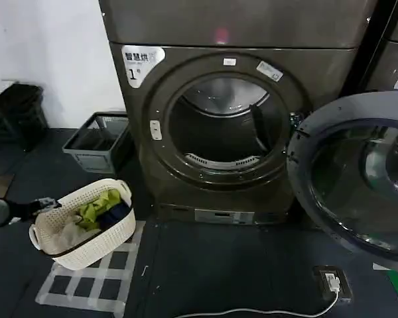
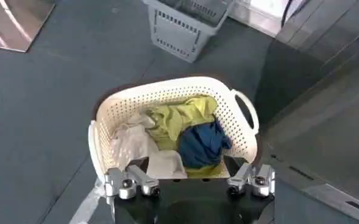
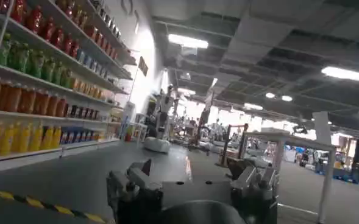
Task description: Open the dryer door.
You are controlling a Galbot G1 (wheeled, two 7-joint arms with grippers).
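The bronze-grey dryer [image 1: 239,26] carries a white "1" label [image 1: 140,63], and its steel drum [image 1: 222,126] is exposed. The dryer door [image 1: 358,175], a grey ring around dark glass, stands swung wide open to the right with its inner face toward me. My left gripper [image 1: 48,204] hangs low on the left at the rim of a cream laundry basket [image 1: 113,235]. In the left wrist view this gripper [image 2: 188,167] is open, its fingers [image 2: 133,179] spread over the near edge of the basket [image 2: 167,91]. My right gripper [image 3: 191,167] is open and empty, facing away into the room.
The cream basket holds yellow, blue and white clothes [image 2: 191,131]. A grey basket [image 1: 96,142] stands left of the dryer. A second machine [image 1: 395,46] is at the right edge. On the dark floor lie white tape squares [image 1: 86,285] and a socket with a white cable [image 1: 331,281].
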